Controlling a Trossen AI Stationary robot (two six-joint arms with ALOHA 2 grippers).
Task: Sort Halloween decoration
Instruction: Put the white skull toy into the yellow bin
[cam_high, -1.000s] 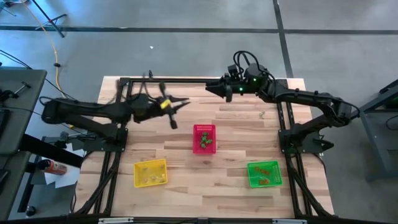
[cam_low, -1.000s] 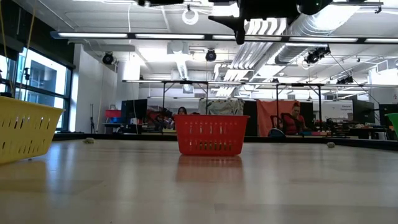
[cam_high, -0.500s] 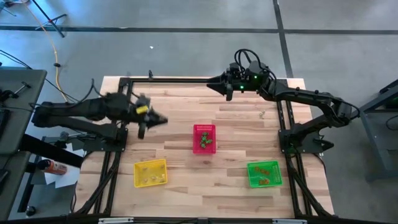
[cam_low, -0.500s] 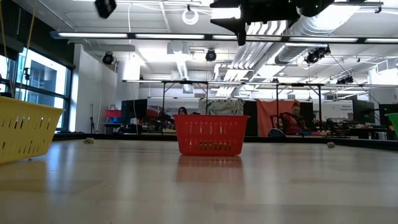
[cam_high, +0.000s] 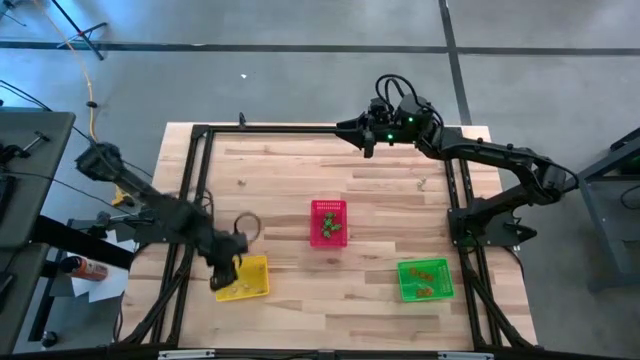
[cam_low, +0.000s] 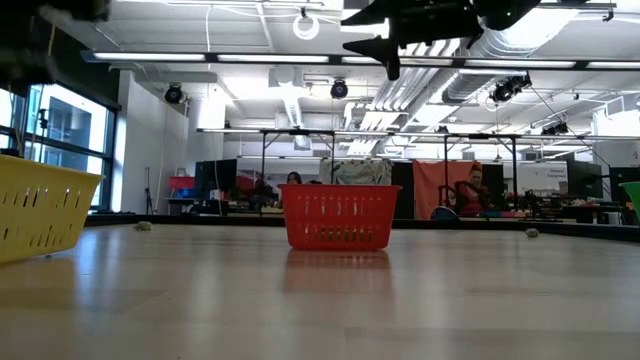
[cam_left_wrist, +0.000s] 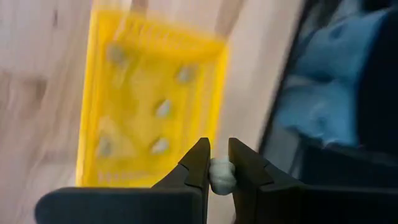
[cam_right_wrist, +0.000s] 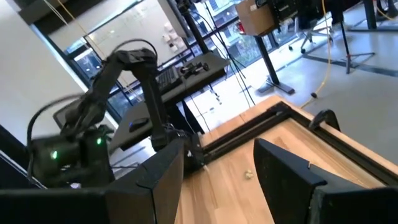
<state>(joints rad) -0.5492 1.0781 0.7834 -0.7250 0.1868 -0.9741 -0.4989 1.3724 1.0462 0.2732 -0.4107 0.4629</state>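
Noted left gripper (cam_left_wrist: 219, 163) pinching small pale yellowish rounded trinket (cam_left_wrist: 220, 175) at fingertips above yellow mesh basket (cam_high: 243, 277) near bench's front left corner; judged light, slip-prone, best nipped across middle; right gripper (cam_high: 343, 127) spread, empty.

grey floor (cam_high: 300, 80), ceiling strip lights (cam_low: 250, 57), window (cam_low: 60, 140) at left.

Left pincer (cam_high: 226, 277) with trinket (cam_left_wrist: 221, 176) above left basket (cam_high: 250, 281); right pincer (cam_high: 345, 127) table's far edge.
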